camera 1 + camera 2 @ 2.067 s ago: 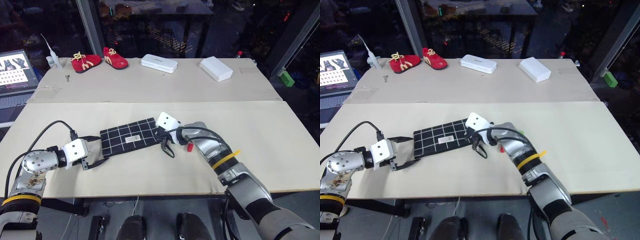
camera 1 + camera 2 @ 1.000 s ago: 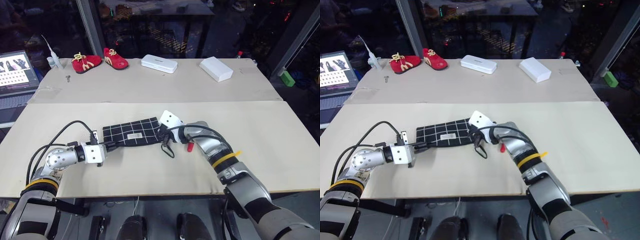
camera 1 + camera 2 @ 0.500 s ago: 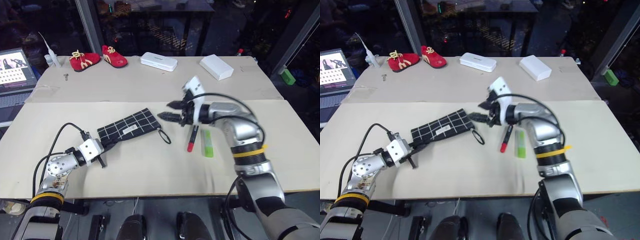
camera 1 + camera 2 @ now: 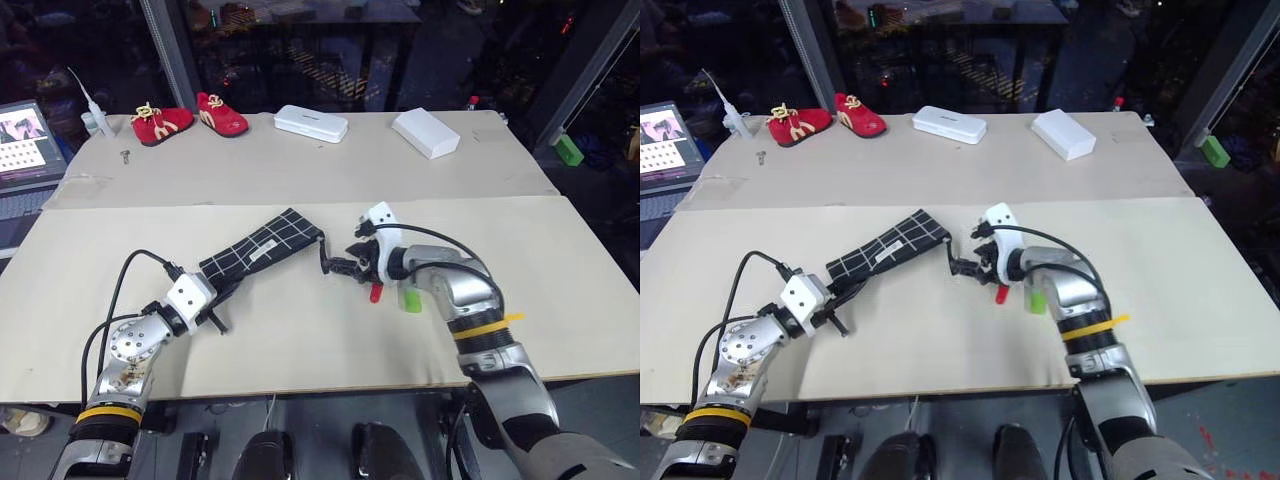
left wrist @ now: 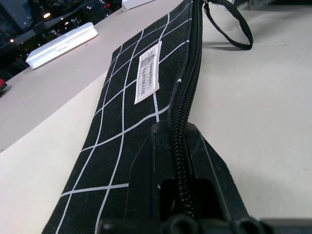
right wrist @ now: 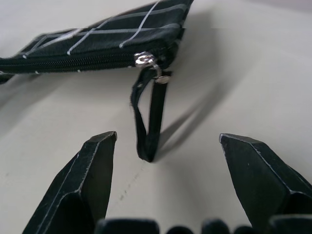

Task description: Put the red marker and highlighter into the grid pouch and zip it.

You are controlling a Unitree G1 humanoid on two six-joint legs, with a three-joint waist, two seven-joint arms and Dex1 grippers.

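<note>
The left gripper (image 4: 222, 297) is clamped on the near end of the grid pouch (image 4: 262, 250), which is held aslant above the surface (image 4: 300, 340). The left wrist view adds its white label (image 5: 147, 72). The right gripper (image 6: 165, 183), jaws spread and empty, faces the zipper pull loop (image 6: 148, 122). Beneath that arm lie the red marker (image 4: 376, 292) and highlighter (image 4: 410, 299).

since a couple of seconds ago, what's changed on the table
The right gripper let go at the pouch's zipper end, opened and backed off, uncovering the red marker and highlighter on the table. The left gripper, shut on the pouch, swung it askew. Shoes and white cases stayed put.
</note>
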